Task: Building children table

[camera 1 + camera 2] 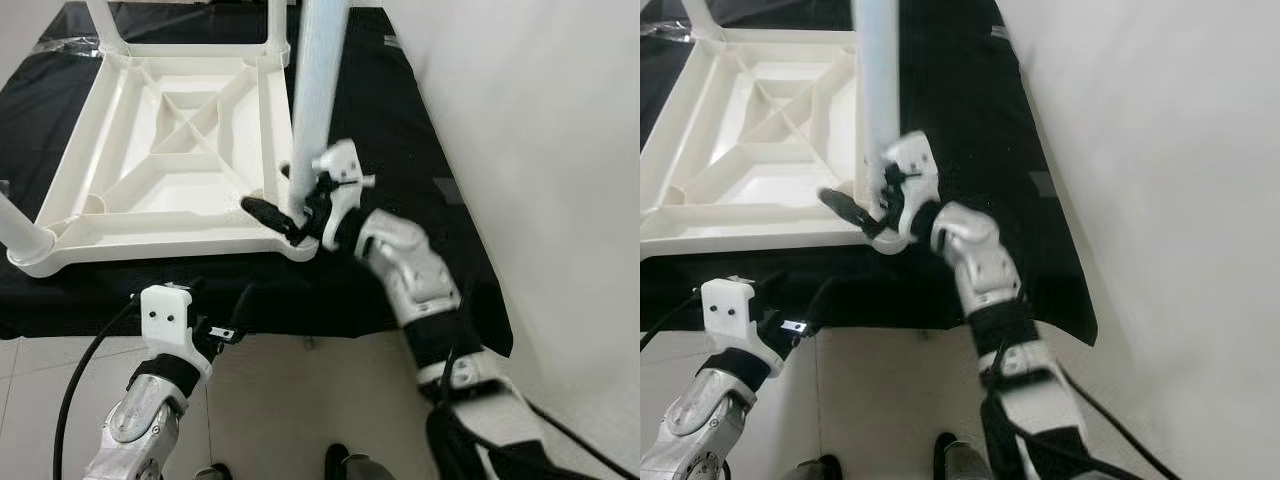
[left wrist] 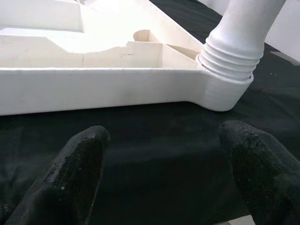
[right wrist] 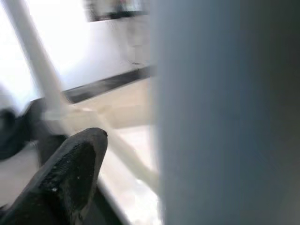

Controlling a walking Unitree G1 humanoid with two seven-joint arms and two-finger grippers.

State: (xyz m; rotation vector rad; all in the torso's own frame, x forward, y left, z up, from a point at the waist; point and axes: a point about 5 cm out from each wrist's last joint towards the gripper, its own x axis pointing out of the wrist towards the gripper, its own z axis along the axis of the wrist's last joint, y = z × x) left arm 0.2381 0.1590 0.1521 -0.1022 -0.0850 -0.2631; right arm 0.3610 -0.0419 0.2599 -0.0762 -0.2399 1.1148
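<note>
Tabletop (image 1: 160,150) lies inverted; four legs, tops cut off. Right gripper (image 1: 296,205) clasps one leg (image 1: 318,90); left gripper (image 2: 164,173) gapes empty.

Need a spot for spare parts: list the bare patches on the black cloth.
Free: the black cloth between the upturned tabletop and the wall, and the front strip near the left gripper. Crowded: the near right corner, where the right gripper grasps a leg.

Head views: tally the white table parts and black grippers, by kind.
Table top, upside down: 1
Table legs in its corner sockets: 4
Grippers, left gripper, right gripper on the near leg: 2
Total: 7
</note>
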